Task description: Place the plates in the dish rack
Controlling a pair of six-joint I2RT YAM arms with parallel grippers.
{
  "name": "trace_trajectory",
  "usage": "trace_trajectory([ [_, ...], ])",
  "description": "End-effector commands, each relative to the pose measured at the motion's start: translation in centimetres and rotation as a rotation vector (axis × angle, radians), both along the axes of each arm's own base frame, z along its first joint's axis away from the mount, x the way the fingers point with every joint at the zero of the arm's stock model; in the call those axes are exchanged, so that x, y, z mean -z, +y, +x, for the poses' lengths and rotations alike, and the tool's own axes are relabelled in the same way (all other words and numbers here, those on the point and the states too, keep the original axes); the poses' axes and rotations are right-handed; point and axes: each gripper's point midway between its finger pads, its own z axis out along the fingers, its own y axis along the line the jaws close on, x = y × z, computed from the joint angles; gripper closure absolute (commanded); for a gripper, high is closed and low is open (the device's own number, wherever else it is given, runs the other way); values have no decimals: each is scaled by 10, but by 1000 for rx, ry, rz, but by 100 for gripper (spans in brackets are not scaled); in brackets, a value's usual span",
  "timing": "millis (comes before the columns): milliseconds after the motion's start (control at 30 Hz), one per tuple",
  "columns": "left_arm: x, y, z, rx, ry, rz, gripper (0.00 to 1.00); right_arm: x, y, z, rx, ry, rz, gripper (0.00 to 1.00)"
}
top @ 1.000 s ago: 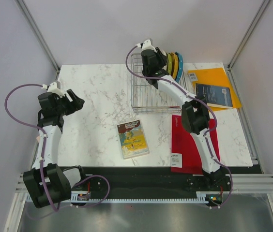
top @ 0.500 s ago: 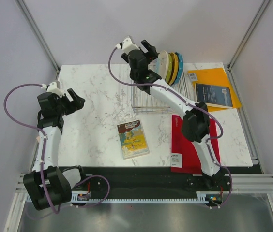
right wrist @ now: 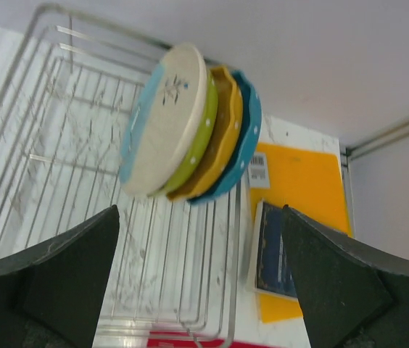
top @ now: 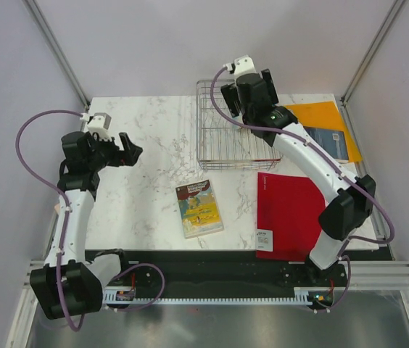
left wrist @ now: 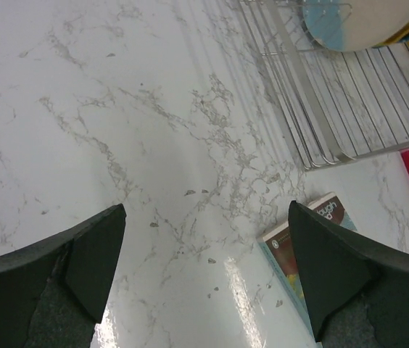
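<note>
From above, we see the left arm [top: 70, 214] over the bare desk [top: 146, 196], well apart from the rack [top: 222, 148]. The right arm [top: 291, 141] hangs over the rack's far right corner. A book [top: 199, 209] and a red folder [top: 291, 214] lie nearer us.

In the left wrist view, the left jaws stand wide with nothing between them, above the marble. The rack sits at top right with a cream plate [left wrist: 368, 22] in it.

In the right wrist view, the right jaws gape wide and empty. Four plates [right wrist: 190, 130] stand on edge in the rack, tilted and pressed together: cream, green, orange, teal. A yellow folder [right wrist: 299, 188] lies just beside the rack
</note>
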Motion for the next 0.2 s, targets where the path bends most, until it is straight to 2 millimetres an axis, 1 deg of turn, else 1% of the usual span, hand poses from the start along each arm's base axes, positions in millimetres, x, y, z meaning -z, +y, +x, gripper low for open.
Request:
trace_trajectory([
  [0,-27,-23,-8,151,-101,96,0,14,-22,-35,24,61,42,2],
  [33,-27,-26,-9,158,-98,98,0,5,-33,-41,34,42,38,2],
  [67,-30,-32,-10,175,-106,97,0,5,-38,-43,44,37,39,2],
  [100,-32,-36,-11,187,-111,98,0,6,-53,-47,63,39,42,2],
  [167,-36,-45,-13,204,-118,102,0,5,-65,-52,86,35,63,2],
])
